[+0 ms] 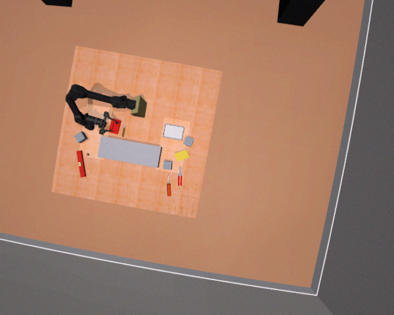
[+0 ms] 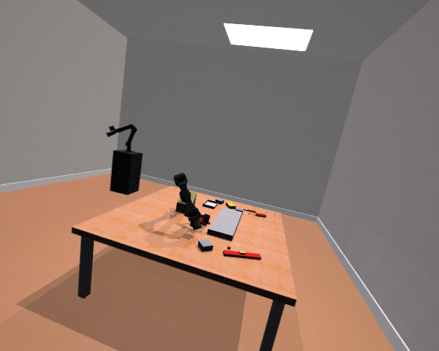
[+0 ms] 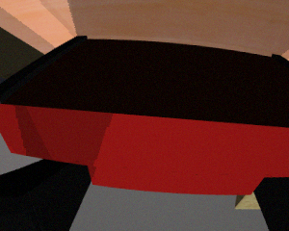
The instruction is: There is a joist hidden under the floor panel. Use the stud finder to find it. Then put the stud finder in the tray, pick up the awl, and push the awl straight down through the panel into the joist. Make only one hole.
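Where the red stud finder [image 1: 114, 126] [image 2: 202, 219] [image 3: 183, 151] sits — between both fingers — the claw [image 1: 115, 126] [image 2: 205, 219] [image 3: 175, 156] is pinching it.

The counter [image 1: 150, 189] [image 2: 246, 272] is seen in full from high overhead in the top view, turned slightly askew. In the exterior view it is looked down on at a slant from beyond one edge, from well back, with walls and ceiling taken in. The long grey panel [image 1: 129, 151] [image 2: 229, 223] is shared by both. In the wrist view, a red block [image 3: 183, 154] is faced very closely.
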